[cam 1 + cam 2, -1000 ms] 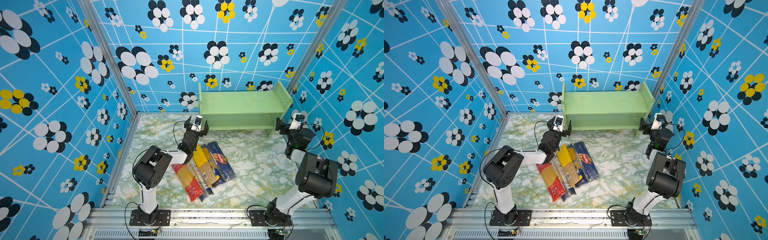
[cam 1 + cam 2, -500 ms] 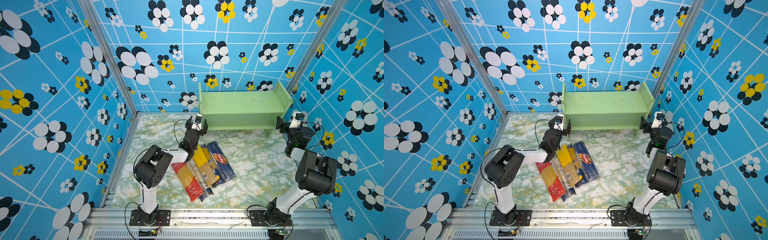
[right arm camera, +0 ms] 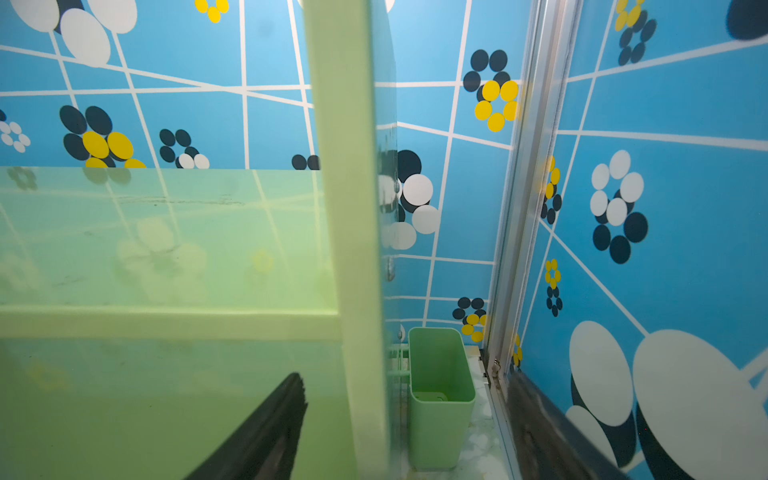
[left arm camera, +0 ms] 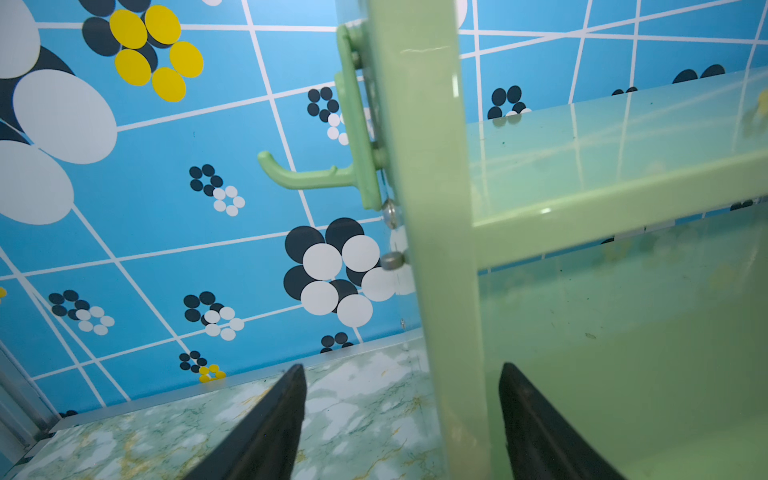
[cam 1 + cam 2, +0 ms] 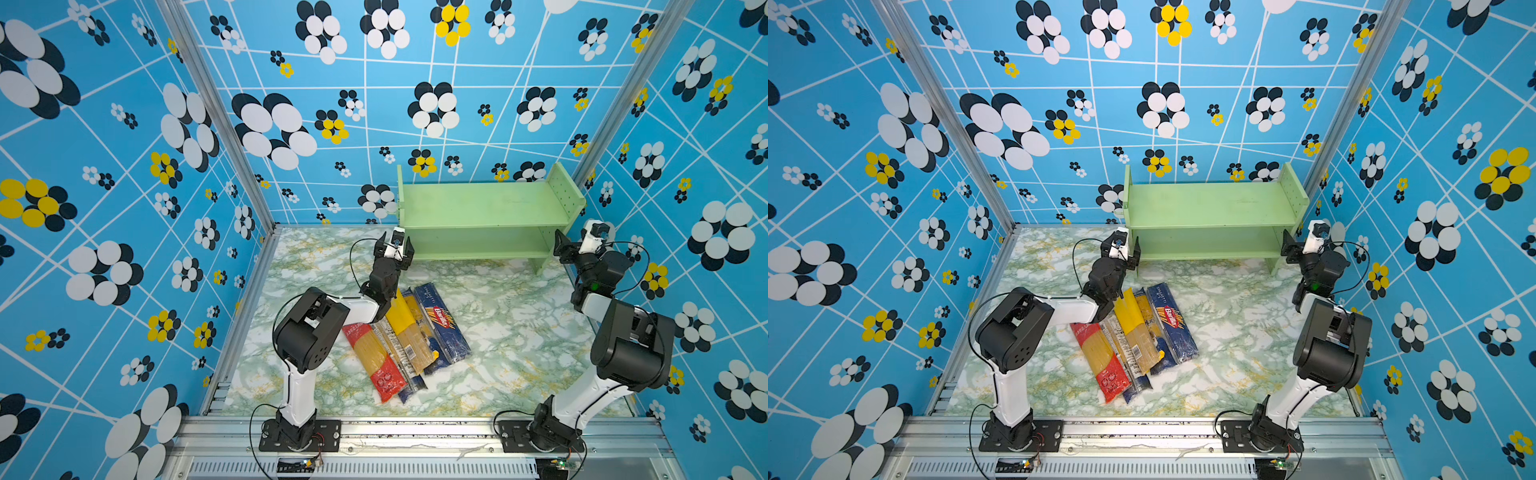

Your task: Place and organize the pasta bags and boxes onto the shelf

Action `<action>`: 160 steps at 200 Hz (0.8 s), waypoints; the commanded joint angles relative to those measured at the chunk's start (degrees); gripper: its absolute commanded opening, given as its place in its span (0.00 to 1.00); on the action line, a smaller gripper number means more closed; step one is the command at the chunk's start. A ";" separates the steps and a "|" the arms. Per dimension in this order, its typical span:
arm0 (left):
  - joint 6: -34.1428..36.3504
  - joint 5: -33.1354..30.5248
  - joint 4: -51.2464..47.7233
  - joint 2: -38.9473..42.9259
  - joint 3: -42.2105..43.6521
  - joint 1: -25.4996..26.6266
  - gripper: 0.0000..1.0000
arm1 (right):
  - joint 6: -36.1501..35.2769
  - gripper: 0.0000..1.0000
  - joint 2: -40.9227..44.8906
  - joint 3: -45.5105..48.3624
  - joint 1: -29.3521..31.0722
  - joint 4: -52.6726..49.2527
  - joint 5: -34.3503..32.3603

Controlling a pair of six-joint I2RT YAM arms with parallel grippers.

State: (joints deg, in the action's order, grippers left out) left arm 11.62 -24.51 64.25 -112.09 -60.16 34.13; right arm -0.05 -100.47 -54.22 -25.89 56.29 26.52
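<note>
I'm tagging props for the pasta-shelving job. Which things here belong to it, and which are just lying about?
Belong: light green two-tier wooden shelf; red-ended spaghetti bag; clear barcode-labelled bag; yellow-topped bag; blue-ended bag; dark blue Barilla box.
Lying about: small green plastic bin beside the shelf; green plastic hook on its side panel.

Pasta packs [image 5: 405, 332] lie on the table [image 5: 519, 332] before the shelf [image 5: 478, 208].

L tool [image 5: 394, 246] & R tool [image 5: 571, 245] jaws narrowed around shelf [image 5: 478, 203] side panels.
</note>
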 commanded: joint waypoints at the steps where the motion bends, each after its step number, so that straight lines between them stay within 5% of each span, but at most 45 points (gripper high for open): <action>1: -0.04 -1.33 0.36 -0.23 -1.02 -0.60 0.72 | -1.23 0.79 0.95 -1.98 1.00 -1.79 1.26; 46: -1.49 -1.38 -0.78 0.47 -0.84 -0.80 0.67 | -3.02 0.77 1.06 -2.44 1.91 -2.81 0.03; 160: -2.67 -1.42 -2.55 1.45 -0.27 -0.87 0.51 | -3.51 0.55 0.97 -1.42 3.48 -1.10 -2.89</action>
State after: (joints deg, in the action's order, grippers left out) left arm 9.43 -23.59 62.94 -111.96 -60.16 33.93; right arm -2.94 -100.47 -55.16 -22.61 54.26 25.15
